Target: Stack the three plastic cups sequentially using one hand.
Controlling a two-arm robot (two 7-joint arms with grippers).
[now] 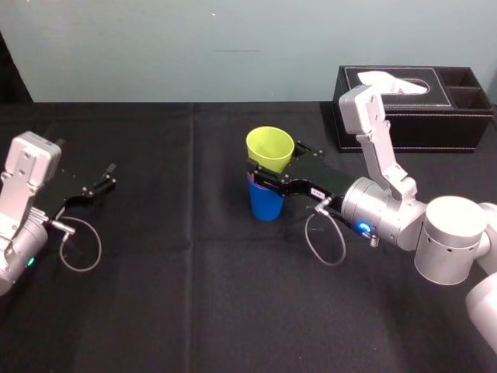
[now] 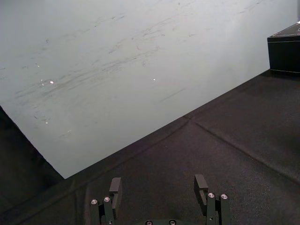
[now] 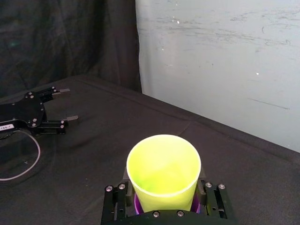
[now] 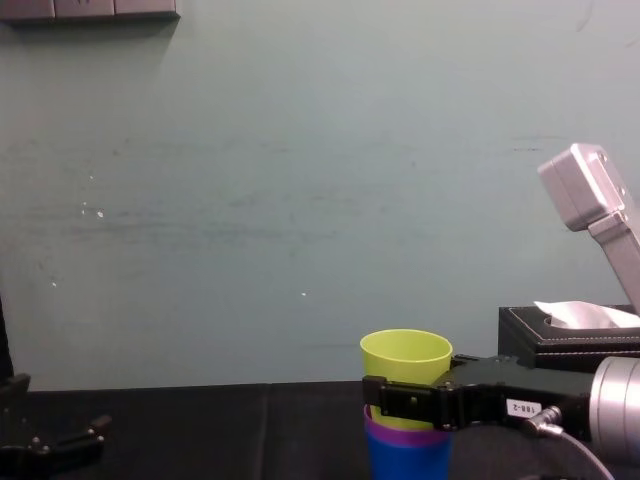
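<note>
While the black right gripper (image 4: 405,400) is opening around the yellow-green tapered plastic cup (image 1: 269,149), jaws parting at its wall below the rim, that cup sits in the mouth of the purple plastic cup (image 4: 405,437), itself nested in the blue plastic cup (image 1: 266,203). Stack stands upright mid-table on the black cloth (image 1: 194,295), well apart from the black tissue box (image 1: 411,109) at rear right.

Yellow-green one shows far more wall than the purple band does, so I'd judge it not fully seated.

Risks from here:
- Letting go at this height may leave it perched or cocked.
- Pushing down off-axis could wedge it or tip the stack, since nothing holds the blue base.
- Backing out with the jaws only part open could drag the stack over.
- Smooth plastic, so slip in the loosening grip is possible.

Idle left gripper (image 1: 109,177) parked far left, fingers spread, holding nothing.
</note>
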